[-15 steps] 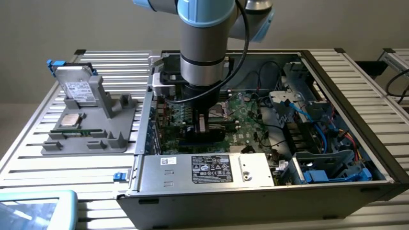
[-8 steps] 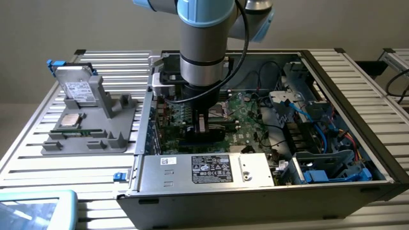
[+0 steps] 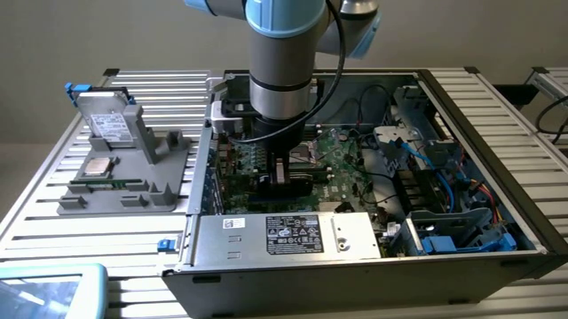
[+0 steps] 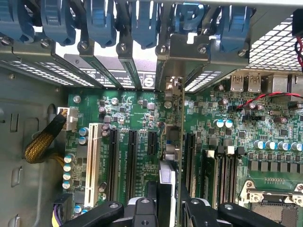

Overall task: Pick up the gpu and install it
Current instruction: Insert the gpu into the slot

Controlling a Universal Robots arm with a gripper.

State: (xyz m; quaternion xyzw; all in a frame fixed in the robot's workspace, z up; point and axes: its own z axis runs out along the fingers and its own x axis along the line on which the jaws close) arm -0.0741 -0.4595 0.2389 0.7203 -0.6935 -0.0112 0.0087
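GPU card is held edge-on between the gripper fingers, standing upright over the motherboard slots inside the computer case. Gripper is clamped on it, directly above.

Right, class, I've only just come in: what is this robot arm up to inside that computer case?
The arm's end effector is down inside the open computer case, holding the gpu on edge over the green motherboard. The card stands upright among the expansion slots, its metal end toward the case's rear brackets. A hard drive sits in the grey holder outside.
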